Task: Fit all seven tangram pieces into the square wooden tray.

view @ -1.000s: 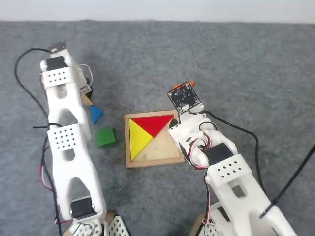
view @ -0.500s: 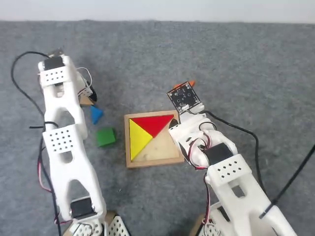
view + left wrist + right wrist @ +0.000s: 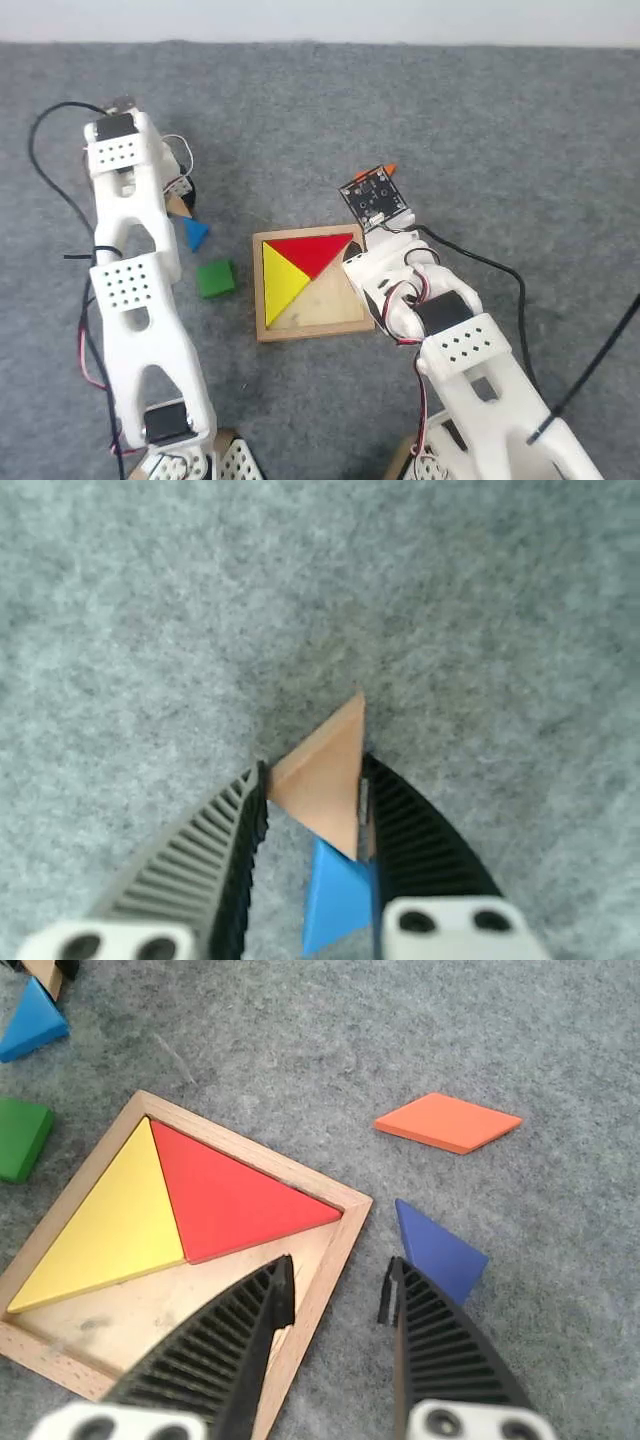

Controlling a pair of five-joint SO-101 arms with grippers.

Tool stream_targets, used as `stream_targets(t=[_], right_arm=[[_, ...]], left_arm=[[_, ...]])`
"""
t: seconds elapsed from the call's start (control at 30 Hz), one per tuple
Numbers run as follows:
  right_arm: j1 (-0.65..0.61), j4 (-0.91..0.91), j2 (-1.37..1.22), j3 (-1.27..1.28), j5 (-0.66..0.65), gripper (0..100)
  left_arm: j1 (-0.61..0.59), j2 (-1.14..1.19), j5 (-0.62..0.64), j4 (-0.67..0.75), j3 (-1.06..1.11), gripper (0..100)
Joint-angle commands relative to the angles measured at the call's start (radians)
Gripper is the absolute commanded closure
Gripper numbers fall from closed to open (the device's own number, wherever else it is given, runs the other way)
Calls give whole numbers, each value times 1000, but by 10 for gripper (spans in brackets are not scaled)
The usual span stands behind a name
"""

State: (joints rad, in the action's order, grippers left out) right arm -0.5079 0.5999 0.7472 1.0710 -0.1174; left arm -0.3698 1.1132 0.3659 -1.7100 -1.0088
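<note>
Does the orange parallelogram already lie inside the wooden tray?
No, the orange parallelogram lies flat on the grey mat, outside the wooden tray and apart from its rim.

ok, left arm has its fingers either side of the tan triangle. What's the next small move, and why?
Probably lift the tan triangle straight up a little. The left gripper has a finger against each side of it, so it looks gripped. The light blue triangle lies right next to it, so dragging sideways might shove that piece. The tray has bare floor to take it afterwards.
</note>
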Motion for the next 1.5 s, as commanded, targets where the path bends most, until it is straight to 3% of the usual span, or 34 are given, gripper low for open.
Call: stream_targets(t=[0.0,1.1,1.33,1.47], right_arm=[[7,-21,38,-9,-18,844],[7,-22,47,-14,-20,844],[7,-22,47,-14,-20,844],[7,-21,47,-14,-20,844]], left_arm=[[-12,-38,0,8,12,935],[-15,-72,-15,-46,-35,990],[-63,-262,9,-38,139,990],[-57,-405,9,49,349,990]])
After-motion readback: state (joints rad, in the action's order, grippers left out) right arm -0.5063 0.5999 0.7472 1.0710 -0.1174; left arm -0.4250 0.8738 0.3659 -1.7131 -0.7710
